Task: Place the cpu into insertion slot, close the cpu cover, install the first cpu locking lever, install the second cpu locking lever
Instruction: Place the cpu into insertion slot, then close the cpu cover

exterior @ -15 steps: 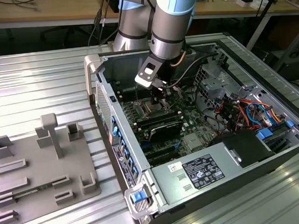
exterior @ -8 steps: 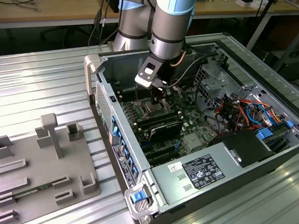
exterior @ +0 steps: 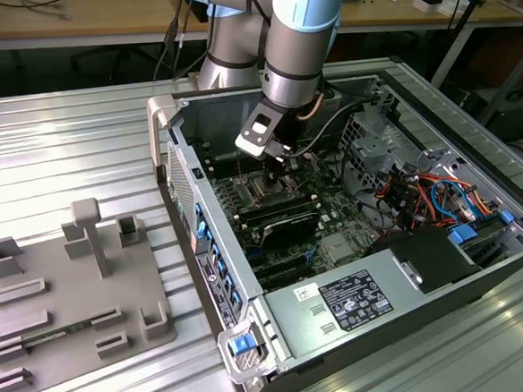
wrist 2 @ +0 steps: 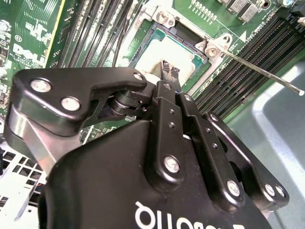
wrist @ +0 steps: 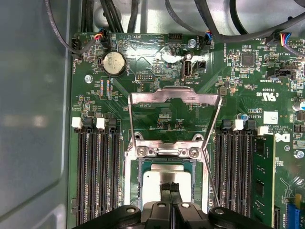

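The cpu (wrist: 151, 183) lies flat in the insertion slot (wrist: 135, 177), its silvery face up, in both wrist views. My gripper (wrist: 169, 192) is right over the cpu's middle with its two fingers pressed together and nothing between them; I cannot tell whether the tips touch it. The cpu cover (wrist: 174, 97), a silver frame, stands open, swung back from the socket on its hinge. A thin locking lever (wrist: 211, 179) sticks up free beside the socket. The second wrist view shows the same: gripper (wrist 2: 167, 72), cpu (wrist 2: 151, 59), lever (wrist 2: 259, 70). In the exterior view the gripper (exterior: 282, 163) is down inside the computer case.
Long black memory slots (wrist: 97, 176) flank the socket on both sides. A coin battery (wrist: 114, 63) and cables (wrist: 214, 28) lie beyond the cover. The case wall (exterior: 184, 179) rises close by. A grey parts fixture (exterior: 67, 299) sits at the exterior view's left.
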Controlling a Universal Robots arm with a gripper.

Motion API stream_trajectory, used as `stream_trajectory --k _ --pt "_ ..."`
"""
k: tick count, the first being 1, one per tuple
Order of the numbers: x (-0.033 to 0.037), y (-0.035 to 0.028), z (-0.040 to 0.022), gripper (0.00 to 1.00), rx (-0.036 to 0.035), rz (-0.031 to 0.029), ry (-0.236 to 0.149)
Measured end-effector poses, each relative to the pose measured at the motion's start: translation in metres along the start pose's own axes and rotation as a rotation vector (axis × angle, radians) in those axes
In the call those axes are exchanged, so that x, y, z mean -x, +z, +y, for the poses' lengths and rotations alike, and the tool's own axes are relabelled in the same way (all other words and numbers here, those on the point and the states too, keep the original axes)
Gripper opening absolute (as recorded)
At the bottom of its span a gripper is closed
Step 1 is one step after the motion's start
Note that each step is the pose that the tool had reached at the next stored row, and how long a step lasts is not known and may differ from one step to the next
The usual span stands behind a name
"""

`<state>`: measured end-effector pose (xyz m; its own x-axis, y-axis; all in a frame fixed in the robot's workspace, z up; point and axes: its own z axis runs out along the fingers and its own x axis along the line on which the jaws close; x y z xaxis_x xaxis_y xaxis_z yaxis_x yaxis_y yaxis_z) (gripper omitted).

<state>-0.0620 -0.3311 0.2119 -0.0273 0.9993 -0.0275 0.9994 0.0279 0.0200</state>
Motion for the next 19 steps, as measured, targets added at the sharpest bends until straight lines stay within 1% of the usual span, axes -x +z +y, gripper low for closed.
stream_trajectory --k 3,4,5,7,10,19 --pt "-0.0001 -0.0005 0.0000 0.11 0.0009 0.0001 0.000" --pt "-0.0002 -0.0017 0.0000 0.11 0.0025 0.0000 0.000" --pt "-0.0001 -0.0044 0.0001 0.11 0.0043 -0.0006 0.000" --pt "0.0000 -0.0070 0.0002 0.11 0.0051 -0.0023 0.000" --pt "0.0000 -0.0071 0.0000 0.11 0.0051 -0.0031 0.000" --pt "0.0000 -0.0071 -0.0002 0.11 0.0050 -0.0031 0.000"
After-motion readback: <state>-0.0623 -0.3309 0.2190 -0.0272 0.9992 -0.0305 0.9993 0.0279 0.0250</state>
